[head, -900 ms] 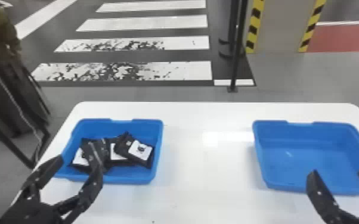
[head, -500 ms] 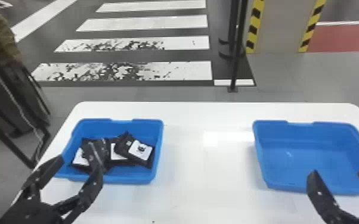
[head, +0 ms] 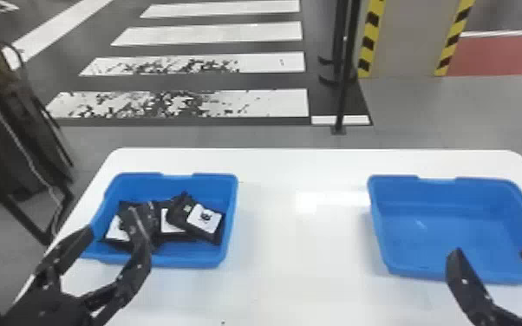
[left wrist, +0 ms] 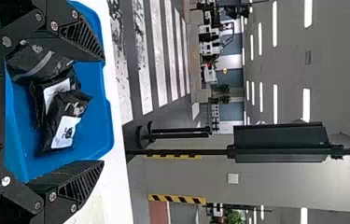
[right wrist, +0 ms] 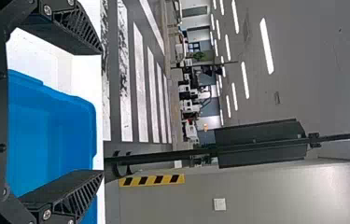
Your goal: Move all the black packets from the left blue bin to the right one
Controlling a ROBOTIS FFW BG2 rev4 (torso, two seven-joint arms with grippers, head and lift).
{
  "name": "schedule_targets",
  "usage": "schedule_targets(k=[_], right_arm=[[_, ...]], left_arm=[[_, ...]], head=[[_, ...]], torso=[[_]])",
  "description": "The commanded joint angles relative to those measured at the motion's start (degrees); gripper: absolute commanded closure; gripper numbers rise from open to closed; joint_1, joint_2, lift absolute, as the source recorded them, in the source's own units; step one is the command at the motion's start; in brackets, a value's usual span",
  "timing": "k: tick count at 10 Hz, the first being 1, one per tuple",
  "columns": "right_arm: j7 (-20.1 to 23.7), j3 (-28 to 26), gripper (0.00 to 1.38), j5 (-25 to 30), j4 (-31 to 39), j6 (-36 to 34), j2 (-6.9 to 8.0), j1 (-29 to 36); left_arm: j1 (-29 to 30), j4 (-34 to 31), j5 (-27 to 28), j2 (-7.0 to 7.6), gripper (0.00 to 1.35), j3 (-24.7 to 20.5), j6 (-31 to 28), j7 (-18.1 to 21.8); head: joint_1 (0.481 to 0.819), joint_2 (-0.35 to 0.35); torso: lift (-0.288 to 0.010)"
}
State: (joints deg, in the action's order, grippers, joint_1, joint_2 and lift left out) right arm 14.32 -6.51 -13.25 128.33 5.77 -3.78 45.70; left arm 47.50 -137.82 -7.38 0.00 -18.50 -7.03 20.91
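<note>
Near the left gripper (left wrist: 102, 111), fingers apart like the right gripper's (right wrist: 102, 112), black packets (left wrist: 66, 130) look light, floppy, slippery; best pinched mid-body.

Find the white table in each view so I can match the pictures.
Head view: white table, lower centre, between left blue bin and right blue bin.
Left wrist view: between left blue bin and crosswalk.
Right wrist view: between right blue bin and crosswalk.
Shared landmark: crosswalk.

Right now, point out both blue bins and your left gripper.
Left blue bin (head: 186, 262): head view, on its near rim.
Right blue bin (head: 442, 232): head view, on its bare floor.
Left gripper (left wrist: 102, 110): left wrist view, midway between fingertips.
</note>
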Motion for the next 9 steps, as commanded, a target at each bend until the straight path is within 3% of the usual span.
schedule_targets(k=[1, 3, 6, 9], right_arm=[[0.0, 0.0, 0.12, -0.01, -0.01, 0.0, 0.0, 0.0], [0.0, 0.0, 0.12, -0.12, -0.15, 0.0, 0.0, -0.14], [0.0, 0.0, 0.11, -0.58, -0.57, 0.0, 0.0, -0.14], [0.0, 0.0, 0.11, -0.58, -0.71, 0.0, 0.0, -0.14]], left_arm=[[-1.38, 0.08, 0.52, -0.15, 0.28, 0.34, -2.39, 0.0], [-5.88, 1.49, 1.44, -0.15, 0.28, 0.34, -7.17, -0.44], [-15.72, 9.5, 2.81, -0.15, 0.28, 1.14, -11.95, -1.93], [-26.55, 18.5, 3.15, 2.64, 0.28, 3.99, -18.42, -2.28]], head=[[0.695, 0.101], [0.695, 0.099], [0.695, 0.112], [0.695, 0.112]], torso=[[-0.14], [-0.14], [-0.14], [-0.14]])
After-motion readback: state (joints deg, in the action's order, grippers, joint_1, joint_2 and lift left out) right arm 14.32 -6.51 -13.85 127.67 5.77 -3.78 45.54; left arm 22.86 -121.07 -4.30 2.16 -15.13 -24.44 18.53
